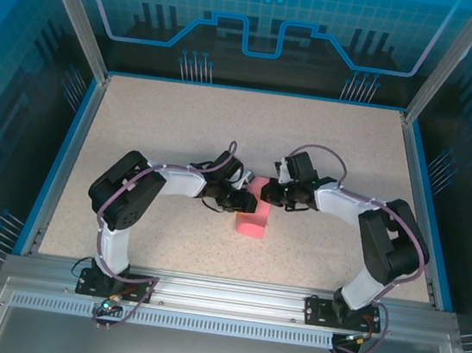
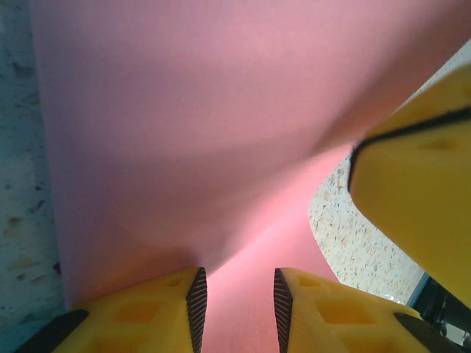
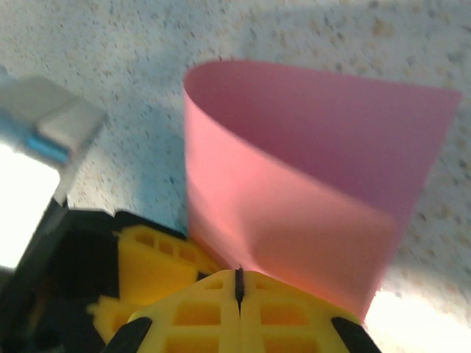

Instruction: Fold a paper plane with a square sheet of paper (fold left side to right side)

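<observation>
The right pincer (image 3: 239, 279) pinches an edge of the curled square sheet of paper (image 3: 294, 162). The left pincer (image 2: 240, 294), jaws narrowly parted, hangs close over it.

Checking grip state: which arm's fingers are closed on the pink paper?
The right gripper: its fingers are shut, pinching the paper. The left gripper has its fingers apart.

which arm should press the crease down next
Left, probably: the left pincer is open over the curled square sheet of paper, while the right pincer is shut, pinching its edge.
</observation>
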Robot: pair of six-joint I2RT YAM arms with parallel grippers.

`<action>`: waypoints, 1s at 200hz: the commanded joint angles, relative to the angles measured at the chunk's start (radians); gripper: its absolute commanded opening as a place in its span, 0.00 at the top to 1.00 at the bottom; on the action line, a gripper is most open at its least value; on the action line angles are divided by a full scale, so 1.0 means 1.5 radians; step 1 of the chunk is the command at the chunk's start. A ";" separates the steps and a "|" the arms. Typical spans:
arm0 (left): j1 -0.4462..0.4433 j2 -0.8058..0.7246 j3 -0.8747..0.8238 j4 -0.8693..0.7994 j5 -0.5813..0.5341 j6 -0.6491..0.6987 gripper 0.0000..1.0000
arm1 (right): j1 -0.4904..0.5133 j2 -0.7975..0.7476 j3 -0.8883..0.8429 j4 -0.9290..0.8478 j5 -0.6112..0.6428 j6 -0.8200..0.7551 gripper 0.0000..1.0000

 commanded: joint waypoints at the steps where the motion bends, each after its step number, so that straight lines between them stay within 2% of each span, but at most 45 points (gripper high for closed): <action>1: -0.007 0.020 -0.032 -0.042 -0.029 -0.008 0.67 | -0.003 0.049 0.037 0.009 -0.022 -0.010 0.96; 82: -0.010 -0.018 -0.074 -0.045 -0.013 0.022 0.66 | -0.002 0.151 0.105 -0.119 0.033 -0.008 0.97; 200: -0.058 -0.126 -0.205 -0.046 0.036 0.042 0.66 | -0.009 0.179 0.121 -0.152 0.047 -0.019 0.97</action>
